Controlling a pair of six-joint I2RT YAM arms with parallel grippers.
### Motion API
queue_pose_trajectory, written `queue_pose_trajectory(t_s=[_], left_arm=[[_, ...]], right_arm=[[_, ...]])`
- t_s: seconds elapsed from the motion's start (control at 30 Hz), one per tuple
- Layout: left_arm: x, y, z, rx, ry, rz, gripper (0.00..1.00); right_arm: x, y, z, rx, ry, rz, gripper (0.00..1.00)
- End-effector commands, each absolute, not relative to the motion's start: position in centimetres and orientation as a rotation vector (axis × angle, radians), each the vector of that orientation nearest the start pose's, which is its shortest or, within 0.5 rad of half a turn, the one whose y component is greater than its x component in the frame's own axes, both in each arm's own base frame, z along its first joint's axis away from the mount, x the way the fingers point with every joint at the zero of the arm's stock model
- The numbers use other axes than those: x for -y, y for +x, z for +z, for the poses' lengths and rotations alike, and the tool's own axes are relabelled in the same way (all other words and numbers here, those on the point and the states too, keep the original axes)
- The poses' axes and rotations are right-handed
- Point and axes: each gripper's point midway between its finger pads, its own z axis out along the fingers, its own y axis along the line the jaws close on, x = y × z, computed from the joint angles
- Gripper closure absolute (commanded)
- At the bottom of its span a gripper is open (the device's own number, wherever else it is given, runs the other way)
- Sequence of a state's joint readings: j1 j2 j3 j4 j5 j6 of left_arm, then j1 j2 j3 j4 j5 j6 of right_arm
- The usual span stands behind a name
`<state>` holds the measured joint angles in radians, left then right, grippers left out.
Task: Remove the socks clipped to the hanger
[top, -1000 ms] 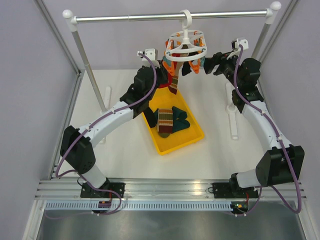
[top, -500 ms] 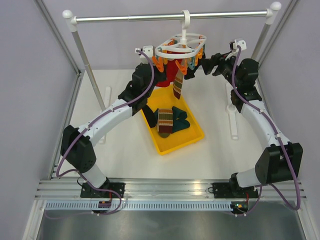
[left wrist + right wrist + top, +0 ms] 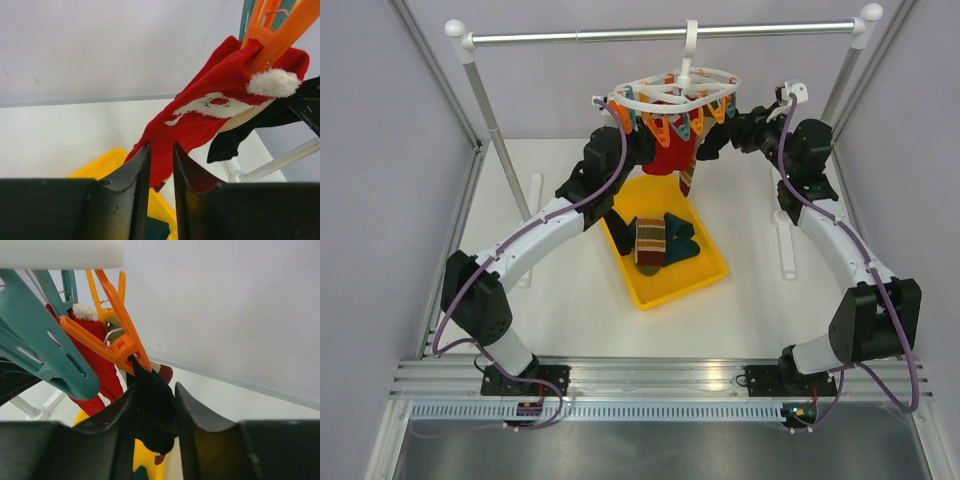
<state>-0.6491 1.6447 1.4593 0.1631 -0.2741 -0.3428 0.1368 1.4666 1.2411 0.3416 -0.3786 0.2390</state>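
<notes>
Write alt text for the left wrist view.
A red sock with a white pattern and pom-pom hangs from an orange clip, its lower end just beyond the dark fingers of the left pincer. A black sock hangs behind it, and a yellow bin shows below.

A white plastic oval ring-frame hanger [image 3: 672,92] with dangling orange and teal clips [image 3: 660,125] hangs tilted above the far end of the yellow plastic tray [image 3: 705,272]. Over that end, a limp red sock [image 3: 200,120] with white trim hangs from an orange clip. A black sock [image 3: 152,405] hangs from another orange clip beside it, and a brown striped sock [image 3: 687,180] dangles nearby. Inside the tray a tan-and-brown striped sock [image 3: 650,240] lies flat, with a dark teal sock [image 3: 682,245] touching its right side.
</notes>
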Motion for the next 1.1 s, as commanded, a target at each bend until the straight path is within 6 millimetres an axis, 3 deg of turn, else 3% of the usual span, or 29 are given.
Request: queue_pose_trajectory(t_s=[0.0,0.17,0.2,0.27,0.37,0.4,0.47,0.6,0.77,0.83,0.9,1.07], left_arm=[[30.3,42.9,38.2,-1.552,0.033,-0.702,0.72],[30.3,40.9,37.5,-1.549,0.036,-0.775,0.69],[30.2,40.2,38.5,-1.521,0.038,-0.803,0.67],[30.6,39.0,37.6,-1.515,0.067,-0.832,0.63],[31.8,35.8,38.3,-1.435,0.140,-0.876,0.55],[32.7,34.6,37.6,-1.436,0.169,-0.867,0.53],[33.5,33.3,37.9,-1.401,0.189,-0.872,0.48],[36.1,30.9,36.7,-1.380,0.224,-0.841,0.41],[37.8,31.1,34.7,-1.401,0.168,-0.784,0.37],[38.4,31.4,34.6,-1.407,0.144,-0.771,0.35],[39.7,31.4,34.6,-1.403,0.161,-0.776,0.35],[41.5,31.8,35.2,-1.386,0.191,-0.744,0.23]], right_arm=[[-13.7,45.8,39.1,-1.377,-0.240,0.564,0.63],[-13.2,45.0,40.0,-1.369,-0.204,0.554,0.84],[-13.2,44.8,39.9,-1.376,-0.206,0.548,0.85],[-12.9,44.0,40.6,-1.372,-0.195,0.528,0.90],[-12.8,42.9,41.5,-1.375,-0.182,0.505,0.92],[-13.1,42.5,41.2,-1.398,-0.181,0.507,0.93],[-13.0,41.5,42.2,-1.390,-0.166,0.494,0.93],[-12.6,40.2,42.3,-1.437,-0.127,0.494,0.95],[-12.1,38.4,43.4,-1.463,-0.095,0.501,0.96],[-11.9,37.9,44.3,-1.446,-0.088,0.500,0.96],[-11.8,37.5,43.7,-1.480,-0.081,0.499,0.96],[-11.8,36.5,43.9,-1.497,-0.083,0.507,0.98]])
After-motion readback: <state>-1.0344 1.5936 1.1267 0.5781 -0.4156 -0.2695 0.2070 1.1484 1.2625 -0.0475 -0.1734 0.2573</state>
